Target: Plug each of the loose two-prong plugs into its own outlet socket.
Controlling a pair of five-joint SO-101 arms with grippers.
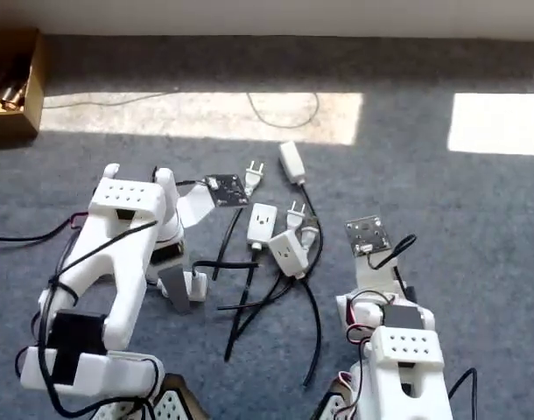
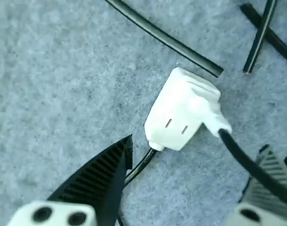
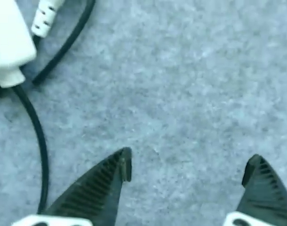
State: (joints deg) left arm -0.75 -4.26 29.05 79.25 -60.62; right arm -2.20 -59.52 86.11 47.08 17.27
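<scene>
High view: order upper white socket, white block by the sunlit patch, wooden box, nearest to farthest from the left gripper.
1. Upper white socket, right of left gripper.
2. White block, farther back.
3. Wooden box, far back-left corner.

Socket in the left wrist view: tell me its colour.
The socket is white; the left wrist view shows it best.

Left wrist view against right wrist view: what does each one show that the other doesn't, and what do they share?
Left wrist view: a white outlet socket, slots facing the camera, lying just ahead of the left gripper's open fingers. Right wrist view: the right gripper open over bare carpet, with a white ribbed cord end at the frame's edge. Shared: the grey carpet and black cords.
</scene>
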